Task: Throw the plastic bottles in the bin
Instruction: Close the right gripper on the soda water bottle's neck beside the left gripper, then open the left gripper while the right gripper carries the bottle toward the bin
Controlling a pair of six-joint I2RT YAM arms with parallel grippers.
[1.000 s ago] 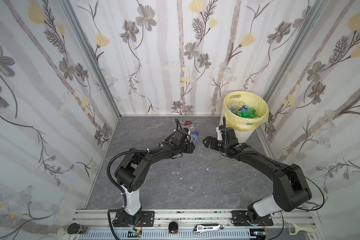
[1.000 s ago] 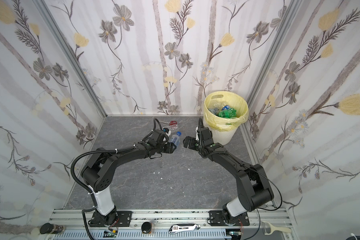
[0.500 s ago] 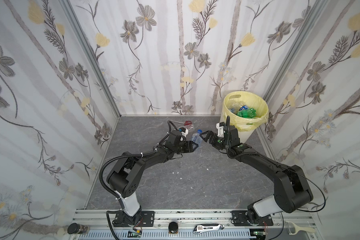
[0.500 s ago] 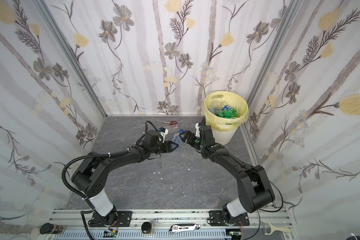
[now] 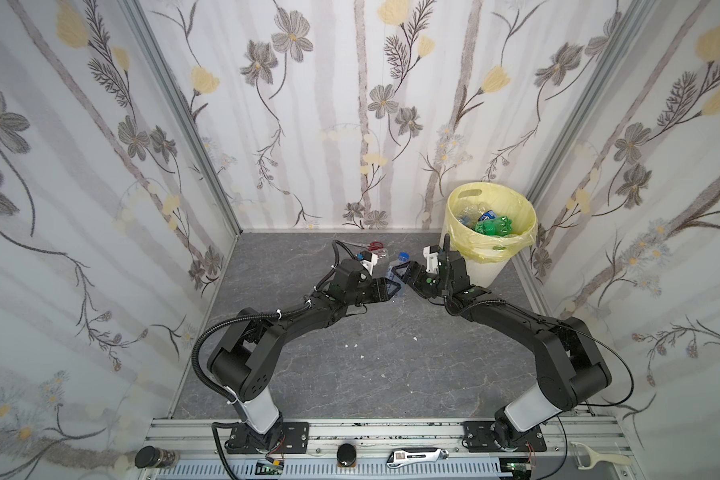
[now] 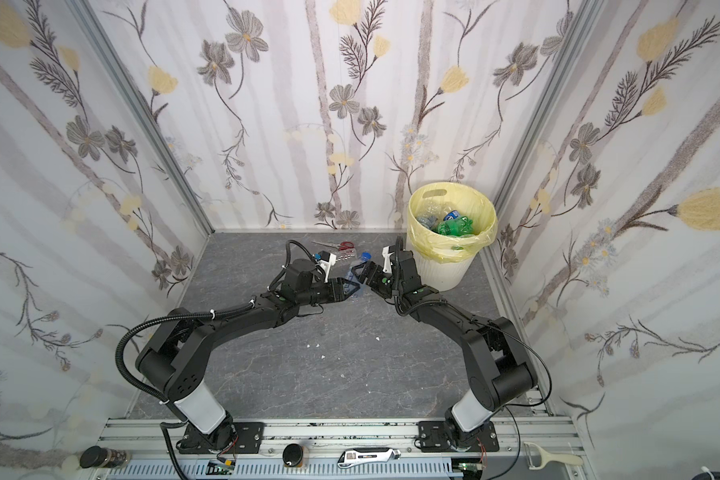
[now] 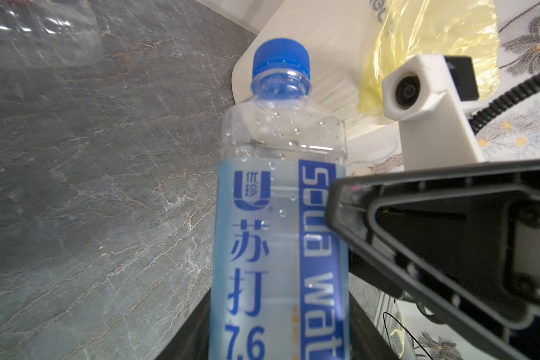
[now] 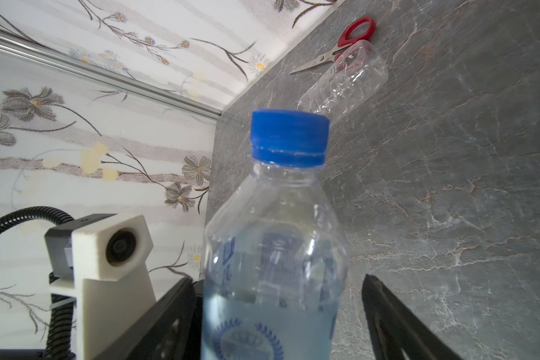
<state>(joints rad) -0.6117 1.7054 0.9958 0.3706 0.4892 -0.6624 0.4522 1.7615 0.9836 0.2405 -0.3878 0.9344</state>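
Observation:
A clear plastic bottle (image 5: pixel 395 270) with a blue cap and blue label is held off the floor between the two arms in both top views. My left gripper (image 5: pixel 390 288) is shut on its lower body (image 7: pixel 278 218). My right gripper (image 5: pixel 405 275) is open around the same bottle (image 8: pixel 275 265): one finger (image 8: pixel 169 311) lies against it, the other (image 8: pixel 393 321) stands a little off it. A crumpled clear bottle (image 8: pixel 346 84) lies on the floor near the back wall. The bin (image 5: pixel 485 268), lined with a yellow bag, stands at the back right and holds several bottles (image 5: pixel 493 226).
Red-handled scissors (image 8: pixel 349 37) lie beside the crumpled bottle (image 6: pixel 346 258). The bin (image 6: pixel 445 270) stands just behind my right wrist. Papered walls enclose the grey floor on three sides. On the front rail lie a black jar (image 5: pixel 154 459), a utility knife (image 5: pixel 416 457) and a peeler (image 5: pixel 599 457).
My left gripper carried the bottle toward the right arm. My right gripper came in to meet it and its jaws have narrowed around the bottle.

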